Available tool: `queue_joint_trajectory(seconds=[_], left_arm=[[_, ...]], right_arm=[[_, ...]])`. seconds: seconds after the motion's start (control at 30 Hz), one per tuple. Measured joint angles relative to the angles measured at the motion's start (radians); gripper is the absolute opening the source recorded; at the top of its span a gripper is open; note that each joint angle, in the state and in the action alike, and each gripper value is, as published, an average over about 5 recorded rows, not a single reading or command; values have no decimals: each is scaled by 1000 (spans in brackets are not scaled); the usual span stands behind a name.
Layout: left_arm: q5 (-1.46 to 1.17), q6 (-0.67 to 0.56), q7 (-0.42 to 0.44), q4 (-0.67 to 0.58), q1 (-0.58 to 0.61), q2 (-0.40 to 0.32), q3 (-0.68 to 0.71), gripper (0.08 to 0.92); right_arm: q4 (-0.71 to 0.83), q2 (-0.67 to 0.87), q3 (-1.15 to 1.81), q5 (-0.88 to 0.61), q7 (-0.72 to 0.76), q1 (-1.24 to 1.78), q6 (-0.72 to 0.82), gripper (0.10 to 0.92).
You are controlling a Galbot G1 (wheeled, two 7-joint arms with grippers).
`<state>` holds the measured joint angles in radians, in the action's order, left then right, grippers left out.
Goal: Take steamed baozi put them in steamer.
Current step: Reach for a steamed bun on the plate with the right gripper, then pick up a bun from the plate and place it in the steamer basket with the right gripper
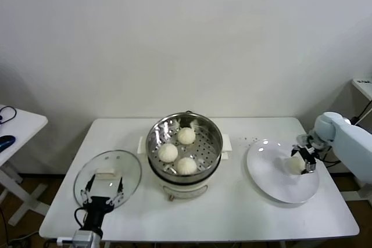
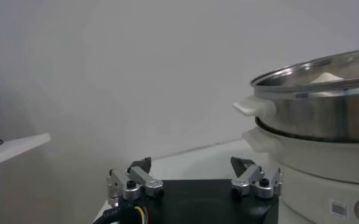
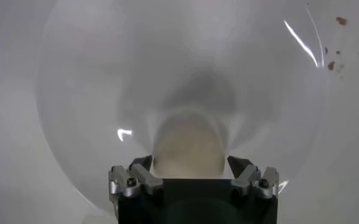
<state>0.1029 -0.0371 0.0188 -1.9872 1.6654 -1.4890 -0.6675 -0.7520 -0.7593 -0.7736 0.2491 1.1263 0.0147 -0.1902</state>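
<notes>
Three baozi [image 1: 186, 136] sit in the steamer [image 1: 184, 143] at centre frame. The right hand [image 1: 304, 158] straddles the last bun [image 1: 294, 165] on the plate [image 1: 273, 181] at right, fingers apart, seemingly ready to clamp. The left hand [image 1: 103, 189], lower left, idles open over the lid [image 1: 108, 176].

The white table [image 1: 232, 213] carries the steamer [image 1: 185, 146] at centre, glass lid [image 1: 108, 177] left, plate [image 1: 273, 178] right.

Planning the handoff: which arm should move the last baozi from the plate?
Right. Its tool already straddles the baozi on the plate; the left tool is parked by the glass lid.
</notes>
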Motion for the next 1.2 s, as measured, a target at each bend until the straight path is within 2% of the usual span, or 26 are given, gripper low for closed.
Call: queue_joint_trajectory(seconds=[0.3,0.73,0.97,1.2], left_arm=[[0,0,0,0,1,-1,-1,823],[-1,0,-1,-3,-1,-2,-1,823],[-3,-4,-1,-4,-2,-6,6,823],[-4,-6,-1,-11,-2,-8,19,823]], right_arm=[[11,-2,9,4,2,3,-3,748],[3,5,-25,-48,4,-37,12,691],[-33,5,-165,-197,3,-168,49,679],[-84,-37,-394,-472,-14,-392,128,679]])
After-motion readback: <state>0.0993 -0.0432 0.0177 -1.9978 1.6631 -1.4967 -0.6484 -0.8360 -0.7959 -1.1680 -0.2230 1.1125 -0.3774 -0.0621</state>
